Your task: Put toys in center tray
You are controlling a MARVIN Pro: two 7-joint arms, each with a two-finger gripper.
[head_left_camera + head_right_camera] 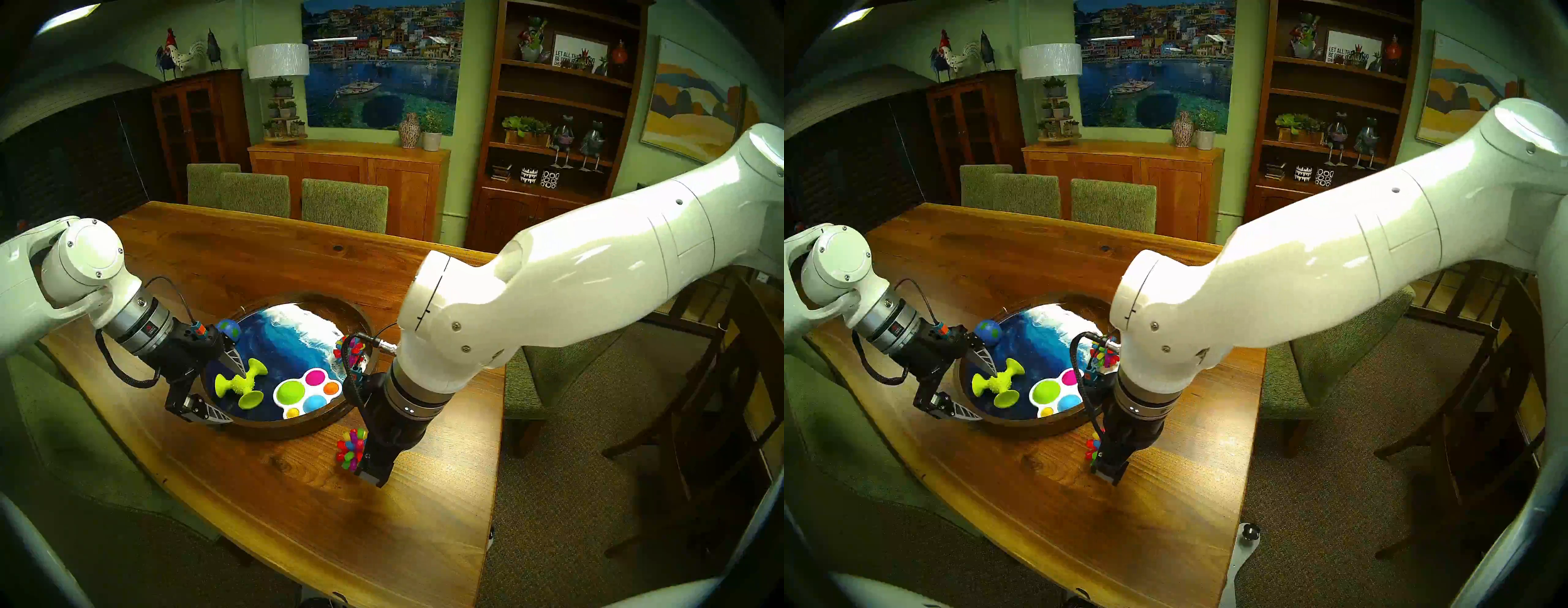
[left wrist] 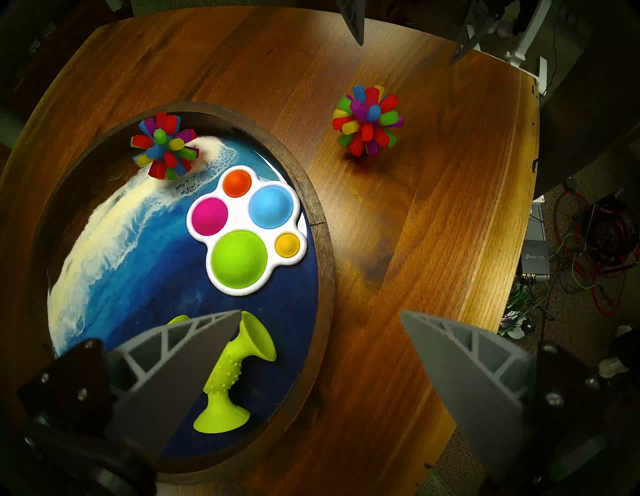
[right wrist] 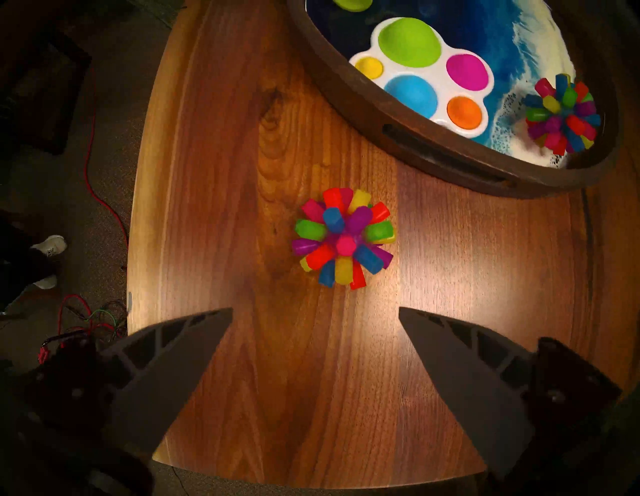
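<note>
On the brown wooden desk [image 3: 214, 145], beside the round dark-wood tray [image 3: 408, 131] with ocean-wave floor: one multicoloured spiky ball [image 3: 343, 239], below the wide-open, empty right tool [image 3: 315, 322]. Inside tray: second spiky ball [image 2: 162, 145], white bubble board [image 2: 246, 228], lime suction piece [image 2: 228, 367], globe ball [image 1: 228, 329]. Left tool [image 2: 320, 320] spread open, empty, straddling the rim.

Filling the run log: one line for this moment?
right gripper open above multicoloured spiky ball on wooden table | left gripper open, empty

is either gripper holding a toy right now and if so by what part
Neither: the left gripper and right gripper are open and empty; the spiky ball lies untouched on the table.
</note>
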